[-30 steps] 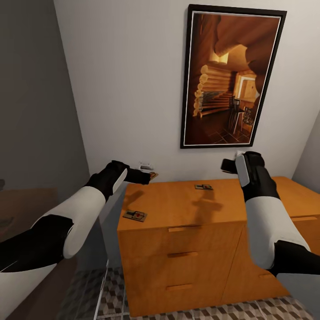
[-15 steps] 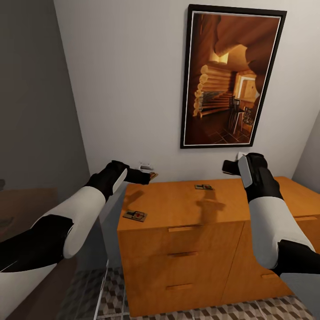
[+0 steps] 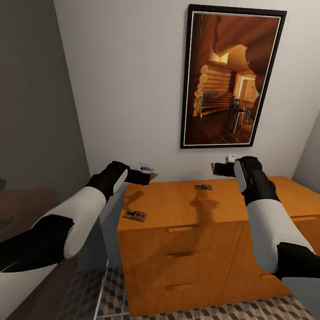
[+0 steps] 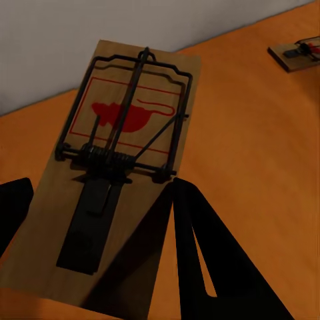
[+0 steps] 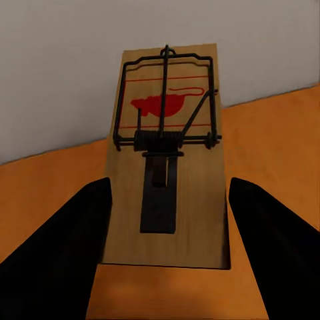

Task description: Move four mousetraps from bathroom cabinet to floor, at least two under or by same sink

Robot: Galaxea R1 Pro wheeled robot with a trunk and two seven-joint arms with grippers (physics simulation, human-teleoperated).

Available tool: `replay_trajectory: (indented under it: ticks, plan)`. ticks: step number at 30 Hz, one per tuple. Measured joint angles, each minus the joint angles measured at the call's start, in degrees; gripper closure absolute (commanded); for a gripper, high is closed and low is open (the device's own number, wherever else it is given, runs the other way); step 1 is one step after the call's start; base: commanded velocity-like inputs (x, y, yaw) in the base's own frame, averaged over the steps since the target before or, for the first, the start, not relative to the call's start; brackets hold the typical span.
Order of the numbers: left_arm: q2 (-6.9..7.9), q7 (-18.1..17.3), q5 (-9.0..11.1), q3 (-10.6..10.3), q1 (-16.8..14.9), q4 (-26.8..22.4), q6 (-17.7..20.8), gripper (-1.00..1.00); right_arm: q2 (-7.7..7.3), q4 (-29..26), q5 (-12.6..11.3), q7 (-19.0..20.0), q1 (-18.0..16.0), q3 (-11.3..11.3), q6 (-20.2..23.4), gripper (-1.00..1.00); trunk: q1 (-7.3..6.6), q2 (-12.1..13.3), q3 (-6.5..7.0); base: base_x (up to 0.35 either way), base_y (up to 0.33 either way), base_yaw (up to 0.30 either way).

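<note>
Two mousetraps lie on the orange-brown cabinet (image 3: 178, 206): one (image 3: 135, 216) near its front left corner, one (image 3: 203, 187) toward the back. My left gripper (image 3: 149, 177) hovers over the back left corner, shut on a third mousetrap (image 4: 123, 157) whose wooden board sits between the black fingers (image 4: 200, 267). Above the cabinet's back right, near the wall, my right gripper (image 3: 221, 169) is shut on a fourth mousetrap (image 5: 167, 147), with a finger (image 5: 270, 240) at each long edge. The bathroom floor (image 3: 111, 298) shows below the cabinet. The sink is out of view.
A framed picture (image 3: 231, 75) hangs on the white wall above the cabinet. A second orange-brown section (image 3: 302, 195) adjoins at the right. A grey wall (image 3: 35, 111) closes the left side, leaving a narrow gap beside the cabinet.
My right gripper has shifted left along the wall and turned, so the brown board it holds now shows. The left arm and both traps on the cabinet have stayed put.
</note>
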Motion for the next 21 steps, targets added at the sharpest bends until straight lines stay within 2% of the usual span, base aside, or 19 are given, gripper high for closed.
replay_trajectory:
  ticks: [3,7,12,21]
  plan:
    - [-0.02,0.17,0.80,0.04,0.00,0.04,0.17,1.00,0.02,0.19,2.92,3.30,0.09,0.29,-0.04,1.00,0.02,0.00,0.00,-0.175,0.000,0.000]
    - [-0.04,0.22,2.38,0.10,0.00,0.17,0.35,1.00,-0.12,0.29,4.96,8.29,0.13,0.35,-0.11,1.00,0.03,0.00,0.00,-0.293,0.000,0.000]
    - [-0.05,0.24,3.47,0.09,0.00,0.30,0.43,1.00,-1.48,0.38,5.53,10.58,0.14,0.44,-0.14,1.00,0.03,0.00,0.00,-0.332,0.000,0.000]
    - [-0.01,0.24,3.79,0.10,0.00,0.45,0.48,1.00,-2.10,1.69,5.57,10.73,0.15,0.47,-0.14,1.00,0.03,0.00,0.00,-0.344,0.000,0.000]
